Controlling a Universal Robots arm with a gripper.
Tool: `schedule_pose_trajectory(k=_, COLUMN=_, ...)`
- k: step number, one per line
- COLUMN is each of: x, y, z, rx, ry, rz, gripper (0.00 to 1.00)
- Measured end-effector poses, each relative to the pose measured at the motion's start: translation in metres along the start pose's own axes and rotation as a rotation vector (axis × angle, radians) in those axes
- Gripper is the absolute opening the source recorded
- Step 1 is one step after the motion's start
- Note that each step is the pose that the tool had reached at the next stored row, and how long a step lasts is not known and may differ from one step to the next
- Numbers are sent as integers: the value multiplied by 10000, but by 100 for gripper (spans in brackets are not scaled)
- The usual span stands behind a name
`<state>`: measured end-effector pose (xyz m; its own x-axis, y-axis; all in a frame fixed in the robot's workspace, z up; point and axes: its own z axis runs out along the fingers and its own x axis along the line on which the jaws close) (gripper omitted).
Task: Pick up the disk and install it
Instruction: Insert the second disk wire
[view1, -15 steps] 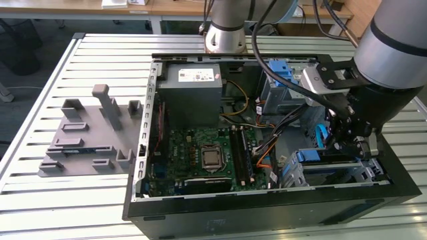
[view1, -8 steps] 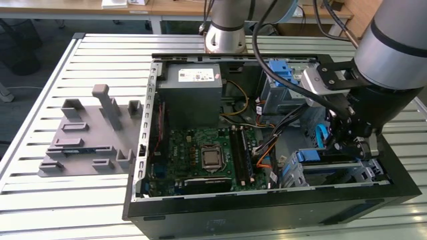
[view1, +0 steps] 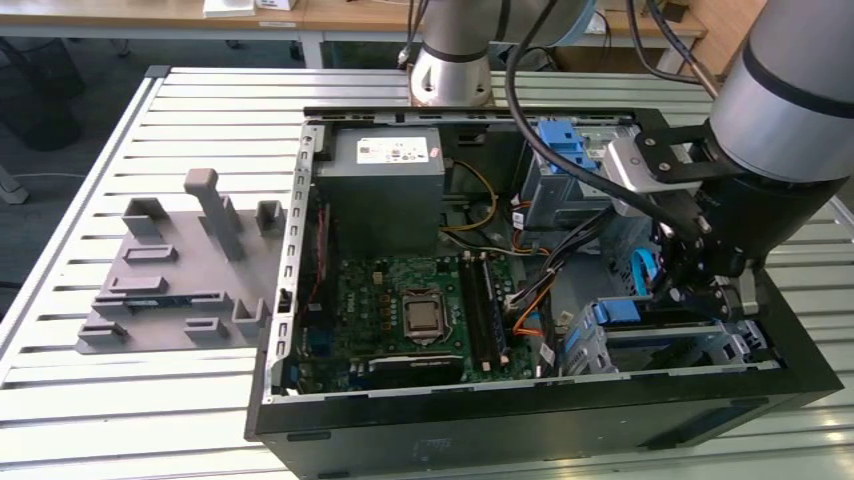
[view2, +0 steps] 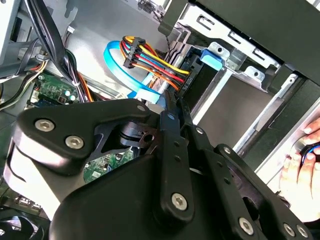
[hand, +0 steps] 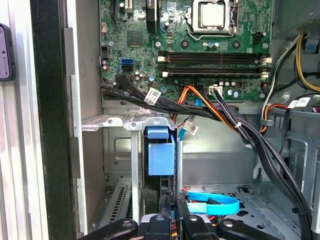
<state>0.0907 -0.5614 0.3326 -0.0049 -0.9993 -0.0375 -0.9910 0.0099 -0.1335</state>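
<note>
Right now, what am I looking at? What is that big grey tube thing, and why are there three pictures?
The grey tube is a robot arm. At its end is a black pincer for grabbing things. One picture, the exterior view, is taken from off the arm. The two wrist views come from cameras riding on the arm, so they look inside up close.

On the metal table lies an open computer case with its green motherboard, and beside it a grey plastic holder. The pincer is down inside the case, next to the metal bay where the blue-framed disk sits. I can't tell whether it is gripping anything. A person's hand shows in the second wrist view.
</note>
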Motion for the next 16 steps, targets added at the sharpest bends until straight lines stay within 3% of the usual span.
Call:
schedule_pose_trajectory(k=11, x=5, y=-2, z=-15, rx=-5, ry=-4, rz=-3, gripper=16)
schedule_pose_trajectory(k=16, x=26, y=-2, z=-10, rx=-5, ry=-50, rz=3, gripper=16)
